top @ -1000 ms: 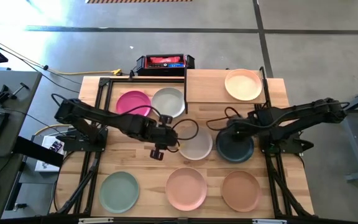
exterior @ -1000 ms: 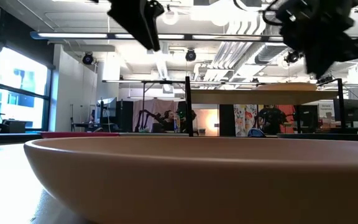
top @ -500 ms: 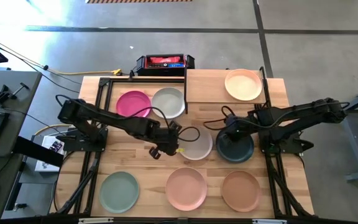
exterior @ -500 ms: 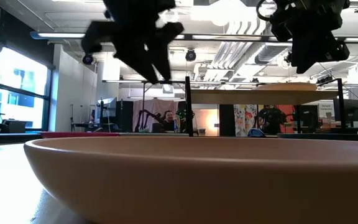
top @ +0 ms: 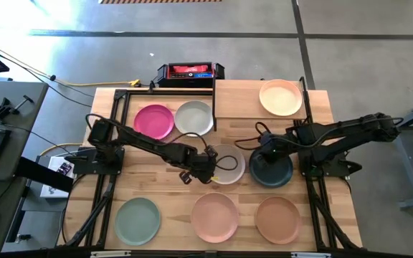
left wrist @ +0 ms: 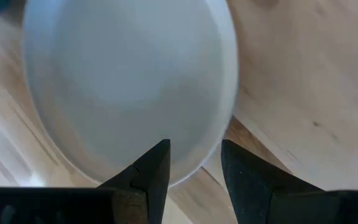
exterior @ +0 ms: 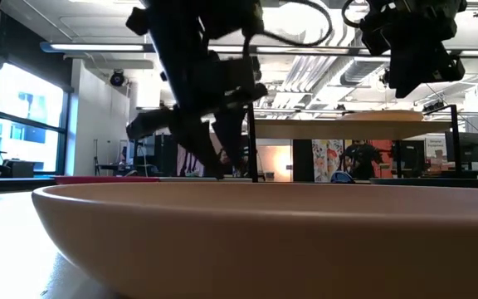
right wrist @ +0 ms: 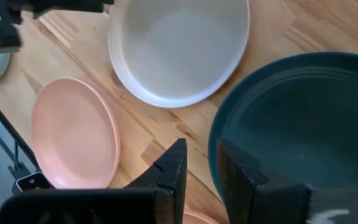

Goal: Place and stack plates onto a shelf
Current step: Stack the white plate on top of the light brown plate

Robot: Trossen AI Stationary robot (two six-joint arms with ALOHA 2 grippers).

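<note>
Raised light-wood shelf (top: 239, 100) carries one round matte peach plate (top: 280, 97), lying flat. Magenta plate (top: 153, 120) and grey plate (top: 194, 117) lie side by side. Dark teal plate (top: 271, 170) lies mid-tabletop.

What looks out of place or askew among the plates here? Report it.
Nothing stands out. The plates lie flat and apart on the table, and one peach plate sits on the shelf. The left hand, open, is at the rim of the light grey plate; the right hand hovers at the dark teal plate.

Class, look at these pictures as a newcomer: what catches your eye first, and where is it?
Coloured plates dot the wooden table. At its middle the left gripper hangs open over a pale grey plate's rim, and the right gripper hovers above a dark teal plate. A peach plate sits on the shelf.
</note>
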